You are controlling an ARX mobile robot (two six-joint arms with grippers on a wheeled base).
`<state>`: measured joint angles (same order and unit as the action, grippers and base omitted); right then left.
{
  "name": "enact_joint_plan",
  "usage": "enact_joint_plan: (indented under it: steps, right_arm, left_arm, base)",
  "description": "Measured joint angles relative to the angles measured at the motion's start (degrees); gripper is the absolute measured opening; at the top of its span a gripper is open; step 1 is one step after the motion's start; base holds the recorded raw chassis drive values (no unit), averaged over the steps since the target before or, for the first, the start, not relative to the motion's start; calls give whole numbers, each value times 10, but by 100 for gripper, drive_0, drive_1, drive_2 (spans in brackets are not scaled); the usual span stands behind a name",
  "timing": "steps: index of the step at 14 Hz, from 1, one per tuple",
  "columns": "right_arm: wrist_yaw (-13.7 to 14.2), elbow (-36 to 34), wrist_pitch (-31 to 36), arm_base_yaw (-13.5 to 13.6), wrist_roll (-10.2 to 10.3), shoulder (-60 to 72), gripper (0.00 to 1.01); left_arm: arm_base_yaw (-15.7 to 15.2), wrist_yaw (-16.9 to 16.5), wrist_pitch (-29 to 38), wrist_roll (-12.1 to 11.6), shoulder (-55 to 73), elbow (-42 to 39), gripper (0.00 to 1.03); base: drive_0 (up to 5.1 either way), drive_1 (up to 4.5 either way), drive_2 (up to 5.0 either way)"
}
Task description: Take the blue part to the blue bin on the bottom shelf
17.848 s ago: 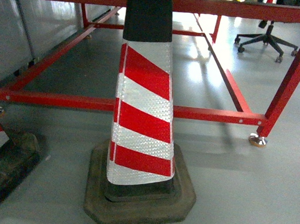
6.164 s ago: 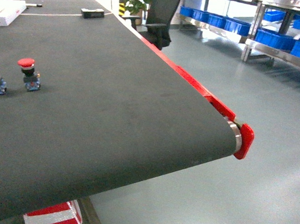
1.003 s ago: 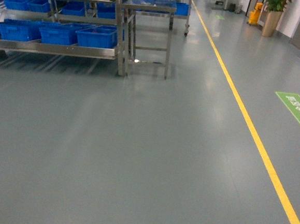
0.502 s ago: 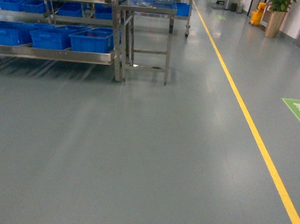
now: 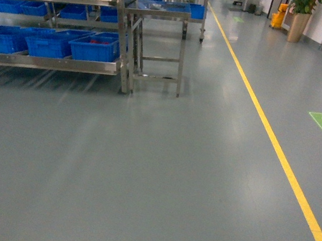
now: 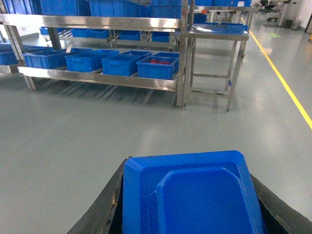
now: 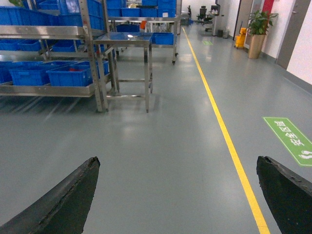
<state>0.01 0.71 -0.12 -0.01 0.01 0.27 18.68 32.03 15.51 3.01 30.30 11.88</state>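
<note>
The rack has slid nearer and further left in the head view, so the robot is closing on the bottom shelf. The left gripper stays clamped on the blue part; the right gripper hangs wide apart, empty. Blue bins wait ahead.

Long shiny stainless-steel bottom shelf, brushed, reflective front rail. Row of blue moulded plastic bins on it, smooth, slight sheen. Flat blue plastic part with fine ribbed texture, semi-gloss. Left gripper's black fingers matt, rubbery, edges rough. Right gripper's black fingers likewise matt, coarse. Grey floor smooth, glossy, mirrors light. Steel table polished.
</note>
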Motion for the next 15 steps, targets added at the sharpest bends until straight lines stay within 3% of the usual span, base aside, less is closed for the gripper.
enact_joint_plan:
  steps: [15]
  right_arm:
    - [0,0,0,0,0,0,98]
  left_arm:
    - [0,0,0,0,1,0,44]
  base:
    - [-1,433,-434]
